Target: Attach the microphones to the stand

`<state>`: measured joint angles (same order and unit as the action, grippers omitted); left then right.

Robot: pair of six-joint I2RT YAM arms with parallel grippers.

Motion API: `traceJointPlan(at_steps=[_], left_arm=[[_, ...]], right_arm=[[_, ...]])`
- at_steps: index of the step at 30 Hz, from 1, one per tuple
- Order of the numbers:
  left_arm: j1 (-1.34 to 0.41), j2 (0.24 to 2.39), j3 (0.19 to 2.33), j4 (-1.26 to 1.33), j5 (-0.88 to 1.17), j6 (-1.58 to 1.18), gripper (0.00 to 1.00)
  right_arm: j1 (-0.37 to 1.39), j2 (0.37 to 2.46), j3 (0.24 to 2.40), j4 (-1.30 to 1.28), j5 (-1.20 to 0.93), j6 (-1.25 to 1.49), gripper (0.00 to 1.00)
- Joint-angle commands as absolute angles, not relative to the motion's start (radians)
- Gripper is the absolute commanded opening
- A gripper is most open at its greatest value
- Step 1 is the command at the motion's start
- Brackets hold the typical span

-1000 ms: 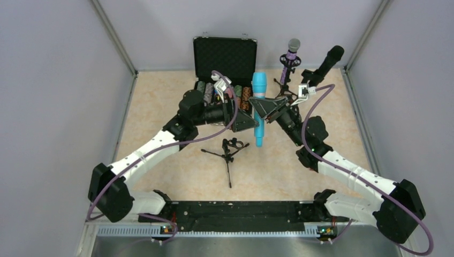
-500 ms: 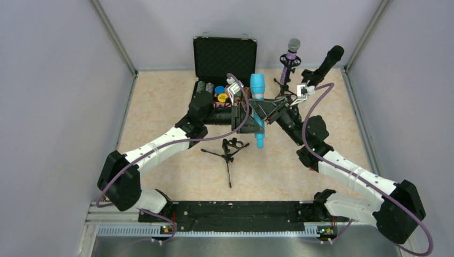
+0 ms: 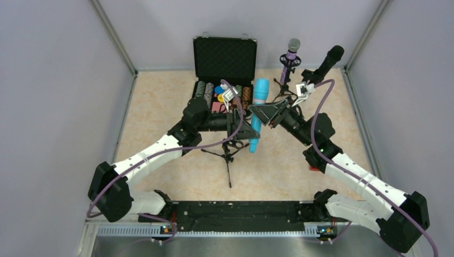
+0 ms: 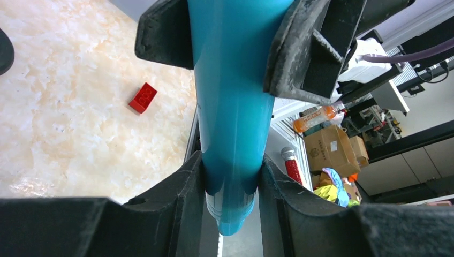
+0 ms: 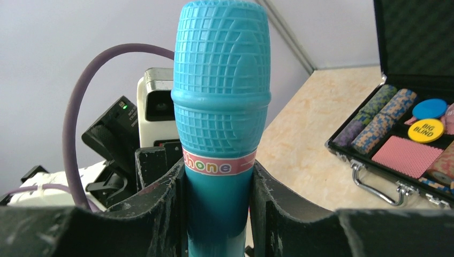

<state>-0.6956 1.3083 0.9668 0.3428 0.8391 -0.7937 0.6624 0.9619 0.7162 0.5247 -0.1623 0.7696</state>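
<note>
Turquoise microphone [image 3: 260, 92] pinched by left fingers [image 4: 176, 206] and right fingers [image 5: 160, 214]; stand [image 3: 228, 167] partly hidden.

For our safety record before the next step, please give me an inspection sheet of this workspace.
Surface: beige stone-patterned table, no spill seen.
Job's things: turquoise microphone held above the table; purple microphone and black microphone sit in holders; tripod stand has an empty clip.
Clutter: open case of poker chips; red block.
End effectors: left end effector and right end effector both shut on the turquoise microphone.
Cables: purple cables loop freely; no snag seen.
Surroundings: grey walls; boxes and bottles beyond the table edge.
</note>
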Motion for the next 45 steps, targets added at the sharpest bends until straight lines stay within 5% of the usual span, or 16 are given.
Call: traceJointPlan(at_steps=[1, 5, 22, 29, 34, 39, 40, 42, 43, 45], left_arm=[[-0.678, 1.243, 0.939, 0.362, 0.825, -0.809, 0.00], [-0.679, 1.218, 0.911, 0.362, 0.836, -0.813, 0.00], [-0.680, 1.186, 0.900, 0.322, 0.896, -0.799, 0.00], [-0.680, 1.169, 0.923, 0.232, 0.885, -0.740, 0.00], [-0.680, 1.156, 0.928, 0.203, 0.862, -0.720, 0.00], [-0.680, 1.153, 0.934, 0.179, 0.835, -0.700, 0.01], [-0.680, 1.152, 0.935, 0.179, 0.829, -0.699, 0.09], [-0.681, 1.155, 0.936, 0.183, 0.824, -0.697, 0.65], [-0.680, 1.159, 0.938, 0.188, 0.825, -0.700, 0.79], [-0.680, 1.164, 0.940, 0.210, 0.816, -0.713, 0.90]], right_arm=[[0.567, 0.956, 0.731, 0.564, -0.347, 0.802, 0.28], [0.518, 0.984, 0.724, 0.644, -0.465, 0.860, 0.50], [0.505, 1.147, 0.783, 0.827, -0.691, 0.999, 0.68], [0.501, 1.149, 0.780, 0.890, -0.709, 1.040, 0.49], [0.496, 1.125, 0.749, 0.925, -0.701, 1.029, 0.01], [0.494, 1.105, 0.728, 0.923, -0.691, 1.004, 0.00], [0.494, 1.100, 0.726, 0.914, -0.690, 0.995, 0.00], [0.494, 1.086, 0.723, 0.882, -0.679, 0.968, 0.00], [0.494, 1.077, 0.720, 0.862, -0.667, 0.952, 0.00], [0.494, 1.057, 0.710, 0.832, -0.650, 0.921, 0.00]])
